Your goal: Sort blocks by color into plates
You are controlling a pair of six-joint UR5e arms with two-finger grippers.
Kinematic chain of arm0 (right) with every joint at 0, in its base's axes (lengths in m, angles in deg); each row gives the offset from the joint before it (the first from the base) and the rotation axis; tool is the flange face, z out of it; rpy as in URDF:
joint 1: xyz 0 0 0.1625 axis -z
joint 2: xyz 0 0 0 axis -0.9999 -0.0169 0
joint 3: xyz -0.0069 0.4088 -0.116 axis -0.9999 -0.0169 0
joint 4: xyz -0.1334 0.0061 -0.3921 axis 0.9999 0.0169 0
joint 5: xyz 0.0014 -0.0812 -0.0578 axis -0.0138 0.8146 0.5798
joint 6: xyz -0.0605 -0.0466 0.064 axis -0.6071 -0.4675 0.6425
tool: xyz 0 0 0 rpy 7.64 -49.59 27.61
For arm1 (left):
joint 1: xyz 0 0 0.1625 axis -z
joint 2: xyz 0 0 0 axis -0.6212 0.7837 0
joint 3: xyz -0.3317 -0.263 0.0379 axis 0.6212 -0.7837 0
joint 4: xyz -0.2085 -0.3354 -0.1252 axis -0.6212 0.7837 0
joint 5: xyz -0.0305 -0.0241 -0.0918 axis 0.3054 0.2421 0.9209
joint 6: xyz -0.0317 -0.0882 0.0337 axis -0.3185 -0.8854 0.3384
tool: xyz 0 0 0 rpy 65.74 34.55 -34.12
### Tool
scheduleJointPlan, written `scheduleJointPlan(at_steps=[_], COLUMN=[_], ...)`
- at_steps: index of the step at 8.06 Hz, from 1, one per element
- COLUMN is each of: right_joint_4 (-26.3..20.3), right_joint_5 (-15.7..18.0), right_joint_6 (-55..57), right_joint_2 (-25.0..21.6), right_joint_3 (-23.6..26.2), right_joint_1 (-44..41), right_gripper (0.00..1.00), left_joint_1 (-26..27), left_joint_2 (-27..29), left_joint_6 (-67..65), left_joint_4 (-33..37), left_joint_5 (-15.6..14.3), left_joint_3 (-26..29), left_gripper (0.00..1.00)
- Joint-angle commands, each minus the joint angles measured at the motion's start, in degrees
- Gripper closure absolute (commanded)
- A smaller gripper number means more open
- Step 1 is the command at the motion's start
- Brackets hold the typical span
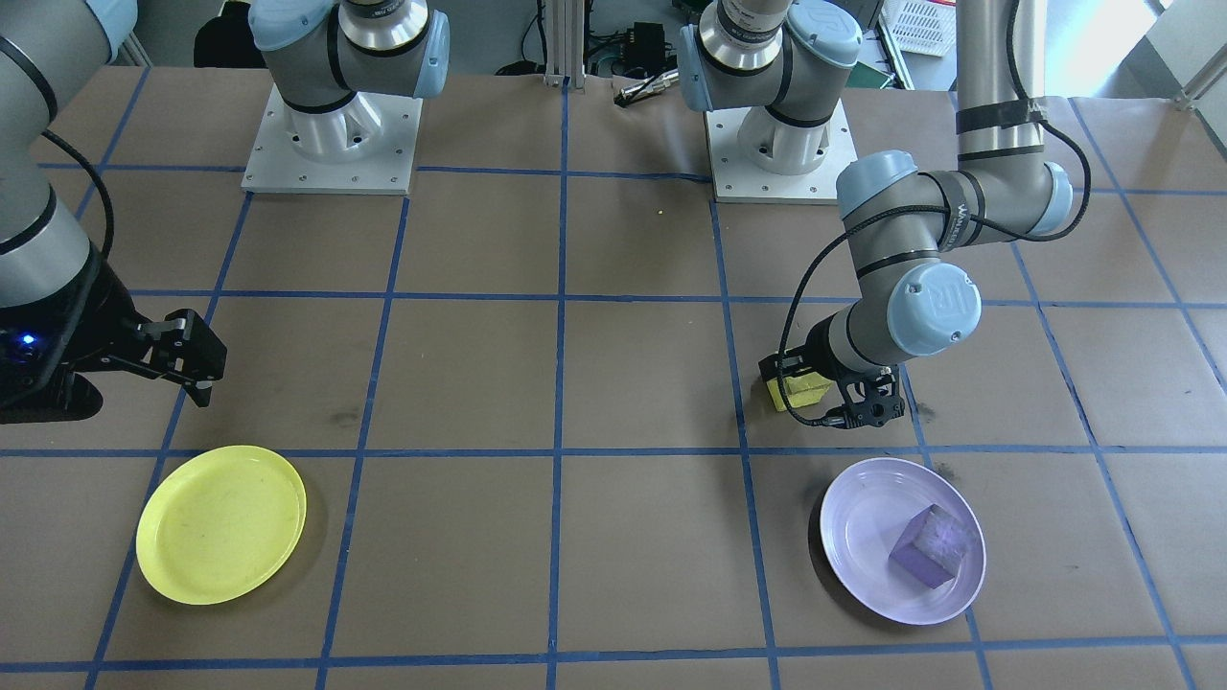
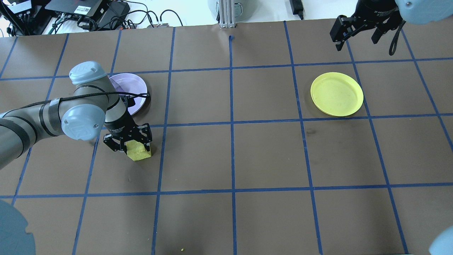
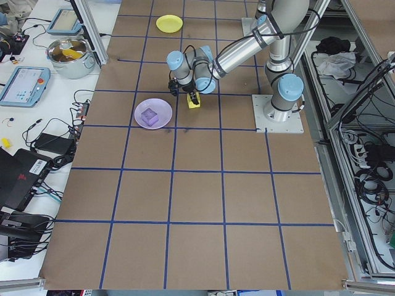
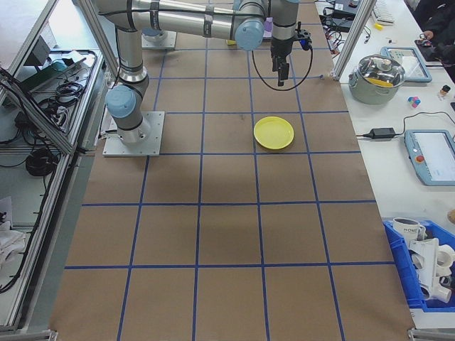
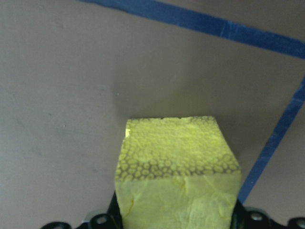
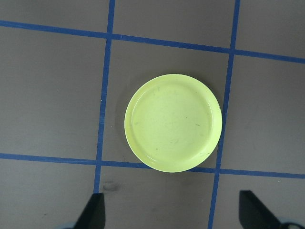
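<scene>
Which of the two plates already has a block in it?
The lavender plate: a purple block sits in it. The yellow plate holds nothing.

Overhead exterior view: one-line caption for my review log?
Left gripper closed on the yellow block beside the lavender plate; right gripper open beyond the empty yellow plate.

My left claw (image 2: 132,143) pinches a yellow block (image 5: 177,174) that looks like matte foam, pebbled on top and creased below. The purple block (image 1: 926,546) looks equally dull. Both plates, yellow plate (image 6: 173,122) and lavender plate (image 1: 863,517), look like smooth, faintly glossy plastic. The table (image 2: 269,156) wears matte brown paper.
</scene>
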State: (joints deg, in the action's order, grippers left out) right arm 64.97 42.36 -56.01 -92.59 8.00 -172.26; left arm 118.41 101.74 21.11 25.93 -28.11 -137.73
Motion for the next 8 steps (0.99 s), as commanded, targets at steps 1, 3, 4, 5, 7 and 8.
scheduleJointPlan(at_steps=[1,3,4,5,7,8], right_joint_4=[0.3,0.4,0.3,0.3,0.3,0.3], right_joint_5=[0.1,0.3,0.3,0.1,0.2,0.4], right_joint_6=[-0.1,-0.9,-1.1,-1.1,-1.1,-1.1], right_joint_2=[0.0,0.1,0.0,0.0,0.1,0.1], right_joint_3=[0.0,0.0,0.0,0.0,0.0,0.0], right_joint_1=[0.0,0.0,0.0,0.0,0.0,0.1], right_gripper=[0.0,0.0,0.0,0.0,0.0,0.0], left_joint_1=[0.0,0.3,0.5,0.6,1.1,2.9], left_joint_2=[0.3,-0.7,-0.9,-0.9,0.2,0.7], left_joint_6=[1.5,1.4,1.4,1.4,1.4,1.2], left_joint_4=[0.4,2.4,3.3,3.3,3.3,4.2], left_joint_5=[-0.6,-5.3,-5.6,-5.6,-5.6,-5.5], left_joint_3=[0.2,0.5,0.5,0.5,2.5,5.2], left_gripper=[0.77,0.78,0.79,0.79,0.79,0.78])
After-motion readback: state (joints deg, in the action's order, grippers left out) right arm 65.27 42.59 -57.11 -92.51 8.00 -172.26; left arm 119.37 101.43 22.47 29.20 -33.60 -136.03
